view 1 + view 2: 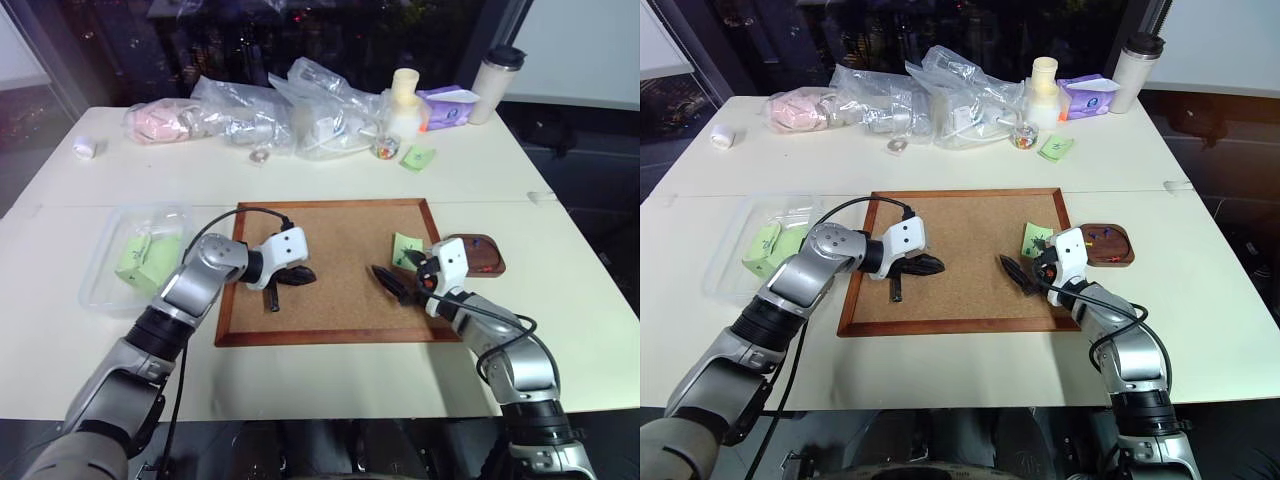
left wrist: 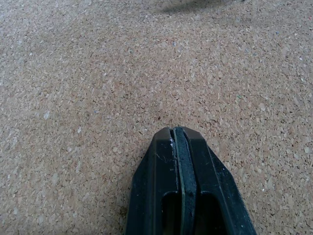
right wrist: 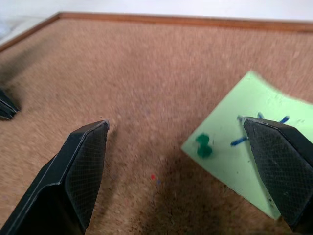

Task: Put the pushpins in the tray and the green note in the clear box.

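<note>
With the right gripper (image 3: 176, 161) wide open beside the note (image 3: 254, 161), pinned on the corkboard (image 1: 330, 270) by a green pushpin (image 3: 203, 146), a grab could tear the paper.

no readable txt, labels or nos.; green note (image 3: 254, 156) just blue scribbles.

Grainy, matt brown corkboard (image 3: 146, 73) in a smooth wood frame; pale green paper note (image 3: 244, 152); cross-hatched matt black fingers (image 3: 83, 171).

White table (image 1: 560, 200), dark window (image 1: 300, 40) behind
</note>
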### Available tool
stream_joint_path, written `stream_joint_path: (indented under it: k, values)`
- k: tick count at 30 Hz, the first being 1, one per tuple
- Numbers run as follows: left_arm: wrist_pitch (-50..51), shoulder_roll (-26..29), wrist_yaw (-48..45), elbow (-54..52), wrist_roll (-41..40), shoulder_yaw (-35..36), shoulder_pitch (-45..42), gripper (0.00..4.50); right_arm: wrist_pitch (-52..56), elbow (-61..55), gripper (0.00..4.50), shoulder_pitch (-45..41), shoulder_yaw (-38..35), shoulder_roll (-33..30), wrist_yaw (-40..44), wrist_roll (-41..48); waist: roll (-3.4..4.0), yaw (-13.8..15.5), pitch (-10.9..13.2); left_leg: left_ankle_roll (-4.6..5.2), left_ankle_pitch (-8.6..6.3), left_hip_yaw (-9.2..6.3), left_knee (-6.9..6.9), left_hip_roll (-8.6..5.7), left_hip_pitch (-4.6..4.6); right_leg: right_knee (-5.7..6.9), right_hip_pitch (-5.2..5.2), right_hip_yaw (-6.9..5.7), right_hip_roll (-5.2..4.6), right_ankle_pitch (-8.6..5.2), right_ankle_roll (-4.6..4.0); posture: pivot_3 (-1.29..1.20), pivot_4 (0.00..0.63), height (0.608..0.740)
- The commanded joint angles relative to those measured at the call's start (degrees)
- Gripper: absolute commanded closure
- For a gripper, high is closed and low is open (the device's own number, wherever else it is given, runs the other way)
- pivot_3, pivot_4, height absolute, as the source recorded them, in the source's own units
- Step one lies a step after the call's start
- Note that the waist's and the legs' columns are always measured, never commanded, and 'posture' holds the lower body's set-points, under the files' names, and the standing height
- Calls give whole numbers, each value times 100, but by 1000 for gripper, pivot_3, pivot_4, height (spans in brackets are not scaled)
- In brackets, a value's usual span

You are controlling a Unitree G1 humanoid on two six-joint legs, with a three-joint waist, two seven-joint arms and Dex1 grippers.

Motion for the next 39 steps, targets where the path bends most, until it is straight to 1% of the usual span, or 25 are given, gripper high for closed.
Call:
stream_joint_path:
  k: [1, 3, 4, 5, 10, 11, 12, 25, 30, 39]
  values:
    - [211, 98, 14, 295, 247, -247, 251, 4500, -170, 94, 11, -76, -62, 13, 71, -38, 0, 1, 0, 0, 0, 0, 0, 0, 0, 0, 0, 0, 1, 0, 0, 0, 150, 734]
    - [209, 98, 16, 298, 249, -243, 248, 4500, -233, 219, 520, -45, -33, 1, 131, -76, 0, 0, 0, 0, 0, 1, 0, 0, 0, 0, 0, -1, 1, 0, 0, 0, 150, 734]
    - [208, 98, 16, 300, 249, -241, 247, 4500, -272, 255, 843, -16, -17, -7, 168, -93, -3, 0, -2, 0, 0, 1, 0, 0, 0, 0, 0, -1, 1, 0, 0, 0, 150, 734]
    - [206, 101, 16, 303, 249, -238, 246, 4500, -317, 274, 1250, 21, 7, -22, 205, -121, -5, 0, -3, 0, 0, 2, 0, 0, 0, 0, 0, 0, 1, 0, 1, 0, 150, 734]
    - [197, 114, 14, 323, 243, -219, 242, 4500, -594, 295, 3900, 263, 159, -135, 358, -386, -11, 1, -7, 0, 0, 2, 0, 1, 0, 0, 0, -1, 1, 0, 1, 0, 150, 734]
    - [193, 119, 12, 330, 241, -213, 242, 4500, -623, 309, 4329, 284, 181, -148, 367, -436, -14, 1, -9, 0, 0, 2, -1, 1, 0, -1, 0, -1, 1, 0, 0, 0, 150, 734]
    - [188, 123, 9, 339, 241, -209, 239, 4500, -643, 325, 4457, 289, 187, -150, 373, -459, -22, -1, -16, 0, 0, 2, -1, 1, 0, -1, 1, -1, 1, 0, 0, 0, 150, 734]
    - [73, 436, -144, 414, 130, 59, 77, 4500, -817, 397, 4457, 55, 62, -163, 319, -514, -29, -69, -21, -1, 0, 0, -9, 9, 3, 1, -4, -2, 9, -5, -9, 0, 150, 734]
    - [-26, 529, -122, 543, 156, 168, -118, 4500, -862, 58, 4457, -77, -135, -203, 247, -393, -28, -93, -17, -1, 0, 1, -9, 9, 2, 3, -6, -2, 9, -5, -9, 0, 150, 734]
    - [-274, 617, -301, 746, 127, 119, -242, 4500, -679, -483, 4457, -190, -250, -370, 243, -331, -17, -129, -1, -8, 4, 3, -10, 8, -12, 5, -24, 0, 8, -4, -8, 0, 150, 734]
